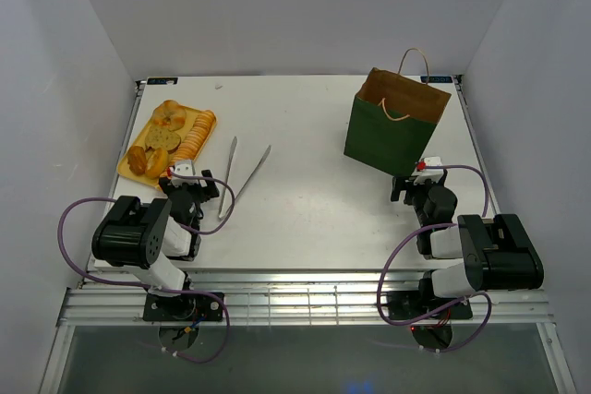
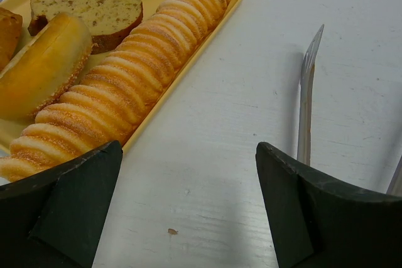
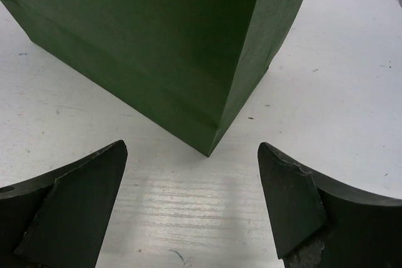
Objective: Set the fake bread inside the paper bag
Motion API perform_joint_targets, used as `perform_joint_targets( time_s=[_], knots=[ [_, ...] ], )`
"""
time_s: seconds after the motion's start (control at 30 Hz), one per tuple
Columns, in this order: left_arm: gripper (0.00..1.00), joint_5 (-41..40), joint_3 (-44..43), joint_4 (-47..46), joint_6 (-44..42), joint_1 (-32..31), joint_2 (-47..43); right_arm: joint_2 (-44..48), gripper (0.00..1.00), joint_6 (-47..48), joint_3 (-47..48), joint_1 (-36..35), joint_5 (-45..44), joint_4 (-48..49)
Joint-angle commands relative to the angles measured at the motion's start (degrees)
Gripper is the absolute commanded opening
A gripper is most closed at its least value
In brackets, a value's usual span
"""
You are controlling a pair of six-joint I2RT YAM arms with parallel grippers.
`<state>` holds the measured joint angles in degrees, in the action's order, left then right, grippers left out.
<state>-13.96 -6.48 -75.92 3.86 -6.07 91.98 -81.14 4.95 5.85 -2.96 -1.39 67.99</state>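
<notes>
The fake bread (image 1: 168,137) lies on a flat yellow tray (image 1: 127,169) at the far left: a long ridged loaf (image 2: 119,86), a bagel (image 2: 38,67), a brown slice (image 2: 81,1) and rolls. The dark green paper bag (image 1: 392,126) stands upright and open at the far right, with tan string handles; its near corner shows in the right wrist view (image 3: 188,48). My left gripper (image 1: 192,184) is open and empty just in front of the tray (image 2: 188,174). My right gripper (image 1: 413,180) is open and empty just in front of the bag's near corner (image 3: 191,174).
Metal tongs (image 1: 242,175) lie on the white table right of the tray, one arm close to my left gripper's right finger (image 2: 306,98). White walls close in the table on the left, back and right.
</notes>
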Motion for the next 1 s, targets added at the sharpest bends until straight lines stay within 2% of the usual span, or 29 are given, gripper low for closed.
perform_joint_targets(
  time_s=[0.0, 0.27, 0.37, 0.4, 0.47, 0.5, 0.53, 0.57, 0.6, 0.67, 0.7, 0.73, 0.77, 0.83, 0.9, 0.97],
  knots=[
    [0.98, -0.1, -0.9, -3.5, -0.7, 0.3, -0.9, 0.5, 0.90, 1.2, 0.8, 0.2, -1.2, 4.7],
    [0.98, 1.5, 0.9, -6.5, -1.7, 0.2, -1.2, 0.4, 0.90, 1.3, 0.8, 0.1, -1.2, 4.7],
    [0.98, 1.6, 1.3, -4.5, -1.9, 0.0, -5.0, 0.5, 0.90, 1.4, 0.3, 0.1, -1.6, 5.5],
    [0.98, 0.5, 0.9, -0.7, -1.9, -0.4, -8.1, 1.1, 0.90, 1.5, -0.3, 0.1, -2.2, 6.4],
    [0.98, -7.8, -3.3, 8.3, 0.1, -2.7, -12.6, 2.6, 0.90, 1.4, -3.1, -0.6, -3.7, 9.3],
    [0.98, -11.1, -5.7, 21.2, 3.0, -3.0, -15.0, 4.8, 0.90, 1.5, -4.1, -0.6, -4.1, 10.4],
    [0.98, -14.7, -8.0, 27.6, 7.5, -3.0, -18.7, 6.2, 0.90, 1.6, -5.0, -0.9, -4.4, 10.8],
    [0.98, -21.6, -10.5, 35.0, 17.5, -3.1, -20.3, 7.9, 0.90, 1.5, -5.5, -1.1, -5.0, 10.7],
    [0.98, -22.0, -15.3, 48.3, 21.2, -3.1, -21.8, 12.5, 0.90, 1.2, -7.8, -1.3, -5.8, 7.6],
    [0.98, -18.4, -18.2, 55.2, 25.2, -3.2, -25.9, 18.4, 0.90, -2.6, -7.0, -1.5, -6.9, -0.5],
    [0.98, -17.2, -19.7, 59.6, 28.3, -3.3, -27.3, 24.3, 0.90, -4.8, -6.2, -1.5, -9.8, -6.2],
    [0.98, -16.1, -20.6, 62.2, 30.2, -3.3, -28.9, 26.7, 0.90, -7.8, -1.9, -1.6, -11.9, -18.5],
    [0.98, -15.2, -21.4, 65.2, 32.1, -3.3, -32.2, 30.5, 0.90, -13.0, -0.4, -1.5, -13.6, -24.2],
    [0.98, -16.9, -25.2, 79.6, 44.9, -3.2, -35.1, 33.2, 0.90, -15.8, 3.2, -1.5, -15.1, -35.5],
    [0.98, -17.7, -26.9, 91.6, 56.0, -3.0, -38.7, 36.6, 0.90, -18.2, 5.6, -1.4, -10.4, -43.2],
    [0.98, -15.1, -26.5, 92.4, 53.1, -2.8, -41.3, 38.8, 0.90, -21.4, 7.9, -1.3, -10.6, -51.4]
  ],
)
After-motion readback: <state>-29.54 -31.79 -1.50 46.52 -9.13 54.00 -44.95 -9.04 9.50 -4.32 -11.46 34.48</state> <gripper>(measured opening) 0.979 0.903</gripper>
